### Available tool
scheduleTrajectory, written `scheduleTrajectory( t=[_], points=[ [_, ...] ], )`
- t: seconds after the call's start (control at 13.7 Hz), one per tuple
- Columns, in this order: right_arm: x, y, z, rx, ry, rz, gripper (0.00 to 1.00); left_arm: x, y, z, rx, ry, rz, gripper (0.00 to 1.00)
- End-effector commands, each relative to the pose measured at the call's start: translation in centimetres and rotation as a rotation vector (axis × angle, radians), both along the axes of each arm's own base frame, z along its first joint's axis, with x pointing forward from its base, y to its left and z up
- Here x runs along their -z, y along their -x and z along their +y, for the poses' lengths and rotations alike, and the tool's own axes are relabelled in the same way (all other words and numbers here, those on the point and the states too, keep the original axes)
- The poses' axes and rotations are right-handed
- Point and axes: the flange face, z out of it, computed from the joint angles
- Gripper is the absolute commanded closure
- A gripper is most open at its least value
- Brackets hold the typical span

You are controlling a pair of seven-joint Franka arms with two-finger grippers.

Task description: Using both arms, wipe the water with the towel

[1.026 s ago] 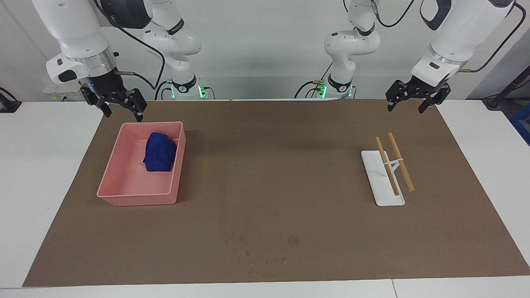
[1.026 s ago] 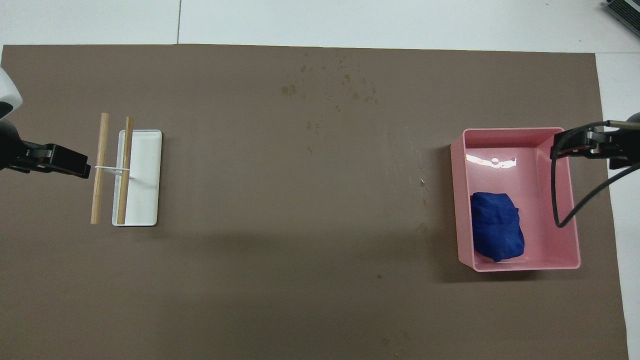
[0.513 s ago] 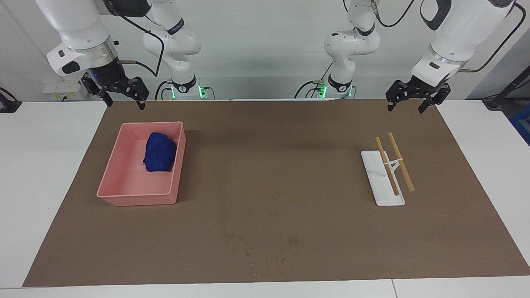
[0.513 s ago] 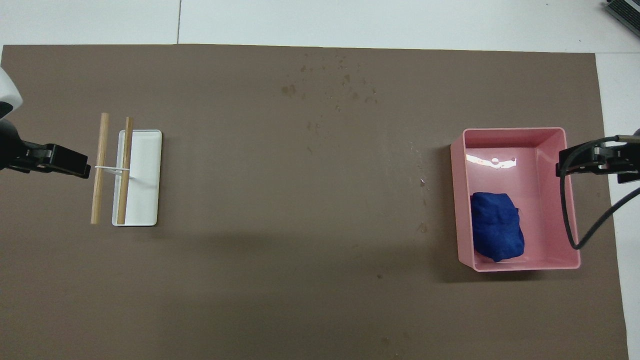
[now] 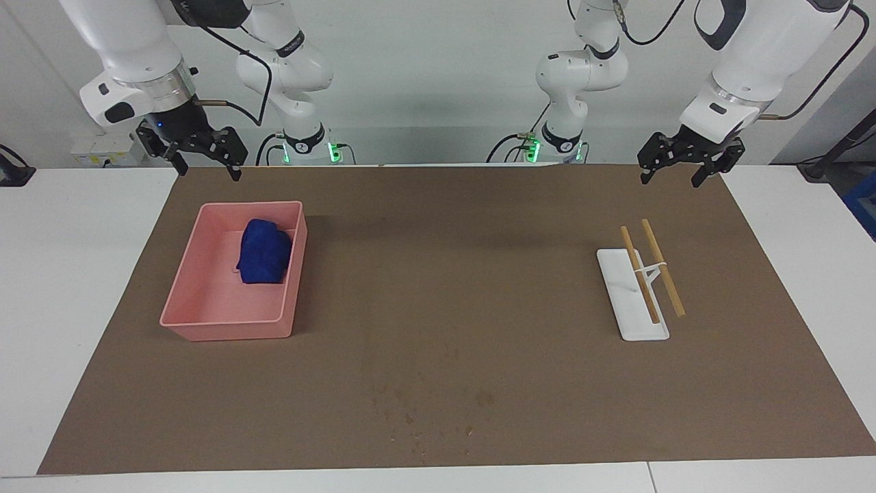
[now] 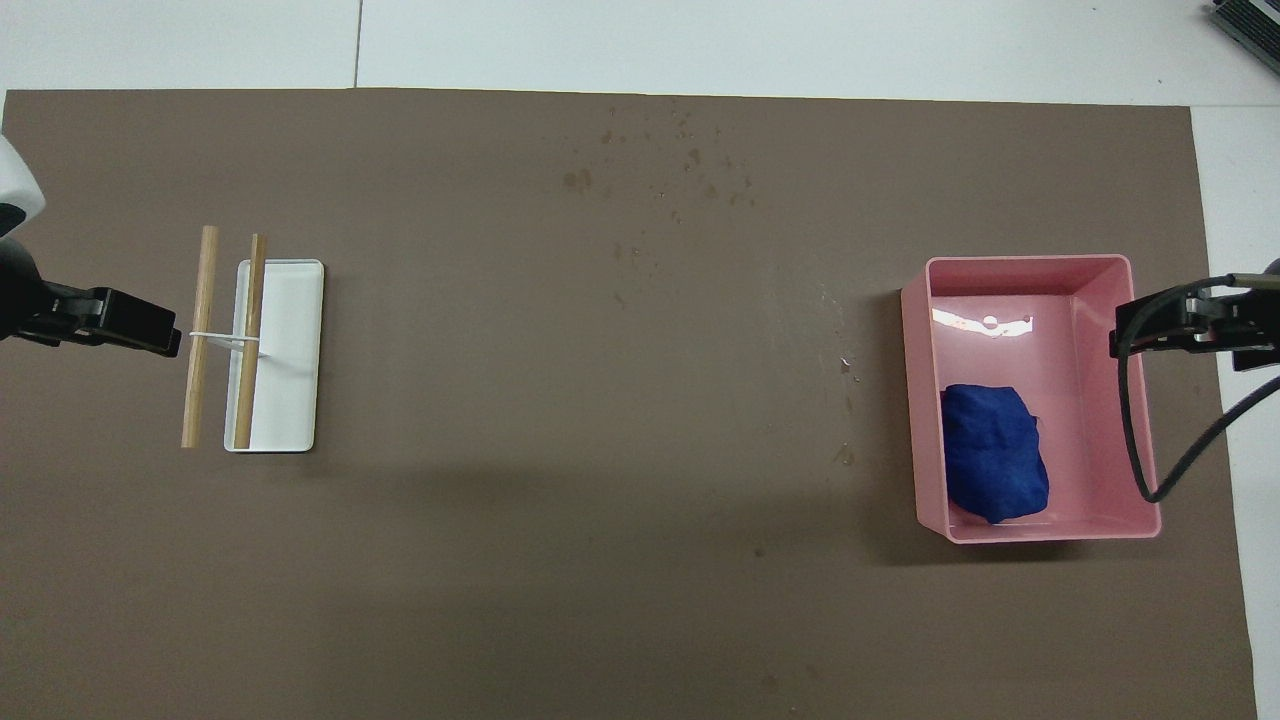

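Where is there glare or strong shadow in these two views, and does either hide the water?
Overhead view: a bright glare streak lies on the pink tray floor, farther from the robots than the towel; a dark shadow edges the tray. Facing view: light is even, soft shadows only. The water stays faint but readable in both.

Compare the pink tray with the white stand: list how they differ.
The pink tray is a deep walled box; the white stand is a flat slab. The tray holds the blue towel; the stand carries two wooden sticks. The tray sits toward the right arm's end, the stand toward the left arm's. Both rest on the brown mat.
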Motion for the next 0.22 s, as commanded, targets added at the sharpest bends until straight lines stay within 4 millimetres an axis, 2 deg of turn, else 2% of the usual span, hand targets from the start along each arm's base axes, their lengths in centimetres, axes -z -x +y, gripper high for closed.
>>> scheduleTrajectory(
  t=[0.0,0.15],
  points=[
    [-0.12,0.48,0.06,-0.024,-0.011,0.012,0.00,0.04,0.60,0.19,-0.002,-0.015,-0.005,0.00],
    [0.07,0.63,0.09,-0.025,-0.012,0.017,0.00,-0.04,0.65,0.19,-0.002,-0.015,-0.007,0.00]
  ],
)
